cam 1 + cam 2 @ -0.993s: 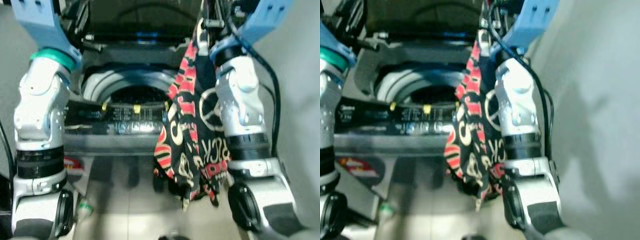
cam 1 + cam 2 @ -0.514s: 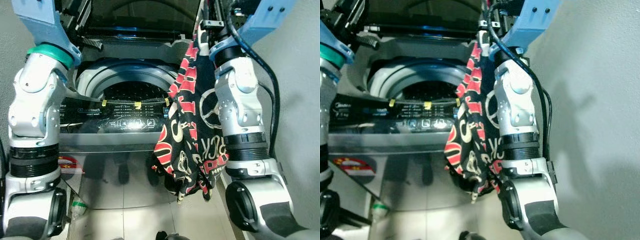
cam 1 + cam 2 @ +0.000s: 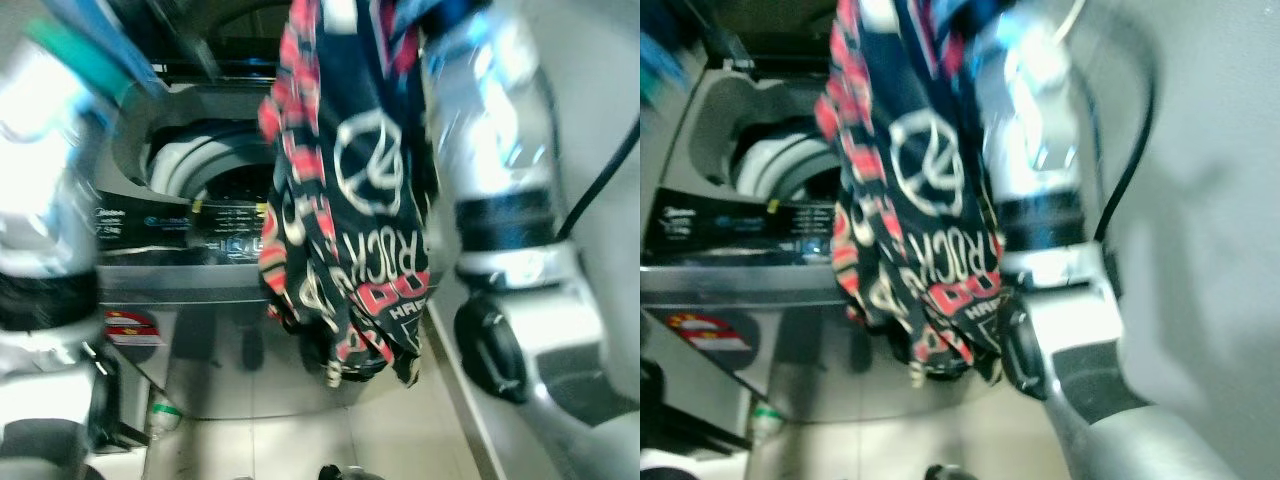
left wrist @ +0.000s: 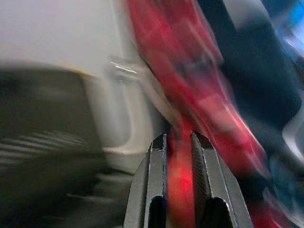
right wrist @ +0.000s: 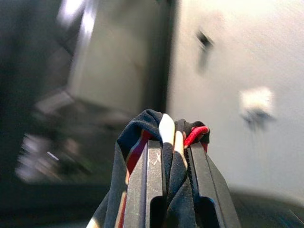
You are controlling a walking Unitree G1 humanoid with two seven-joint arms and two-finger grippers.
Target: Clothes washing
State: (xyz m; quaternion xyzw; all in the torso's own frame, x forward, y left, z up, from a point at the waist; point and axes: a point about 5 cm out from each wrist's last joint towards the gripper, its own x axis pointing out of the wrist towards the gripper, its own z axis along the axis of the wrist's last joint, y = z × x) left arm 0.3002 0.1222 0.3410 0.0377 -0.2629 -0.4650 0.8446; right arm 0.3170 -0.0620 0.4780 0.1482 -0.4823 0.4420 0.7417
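A black, red and white printed garment (image 3: 350, 200) hangs in front of the open top-loading washing machine (image 3: 130, 270), across the right side of its drum opening (image 3: 200, 165). My right gripper (image 5: 176, 145) is shut on a bunched fold of the garment (image 5: 161, 126), and my silver right arm (image 3: 500, 150) rises beside the cloth. In the left wrist view my left gripper (image 4: 178, 137) has its fingers close together with red cloth (image 4: 190, 85) in the narrow gap. The eye views are blurred.
A grey wall (image 3: 600, 80) stands close on the right. The machine's dark control panel (image 3: 175, 222) faces me, with a red sticker (image 3: 130, 325) below it. A small green-capped bottle (image 3: 160, 415) stands on the tiled floor (image 3: 300, 440) at the left.
My arms and the garment have shifted and blurred, but the camera has hardly moved. Against the machine, the garment now hangs higher and further left, across the drum opening. My right arm looms larger.
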